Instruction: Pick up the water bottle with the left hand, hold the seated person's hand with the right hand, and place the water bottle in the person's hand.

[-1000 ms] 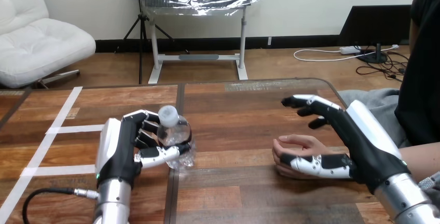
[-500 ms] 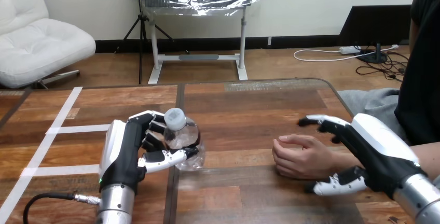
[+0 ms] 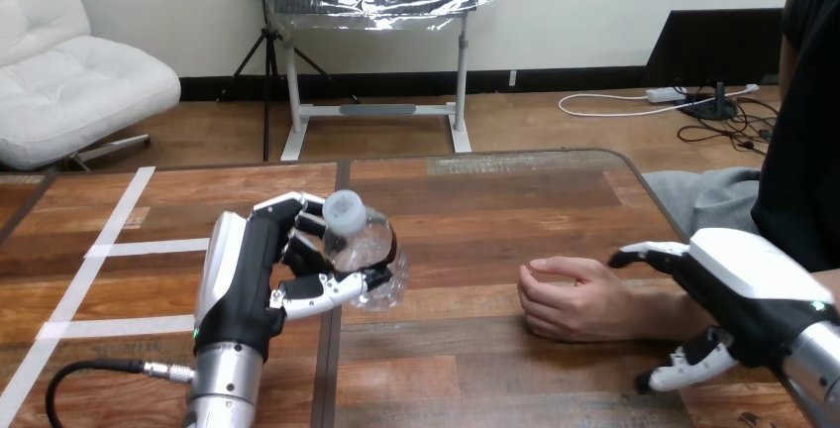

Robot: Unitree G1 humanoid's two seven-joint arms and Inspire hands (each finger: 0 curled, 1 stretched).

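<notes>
A clear plastic water bottle [image 3: 365,250] with a white cap is held above the table at left of centre, with my left hand [image 3: 256,274] shut on it, fingers and thumb curled round its body. The person's hand [image 3: 567,299] rests on the table at right, fingers loosely curled, with nothing in it. My right hand [image 3: 738,294] is at the right edge, over the person's forearm, with fingers and thumb spread open and apart from the person's hand.
White tape stripes [image 3: 109,250] mark the wooden table [image 3: 475,210] at the left. A black cable [image 3: 89,371] lies at the bottom left beside my left forearm.
My left hand has carried the bottle up and to the right. My right hand has pulled back to the right, off the person's hand toward the forearm.
</notes>
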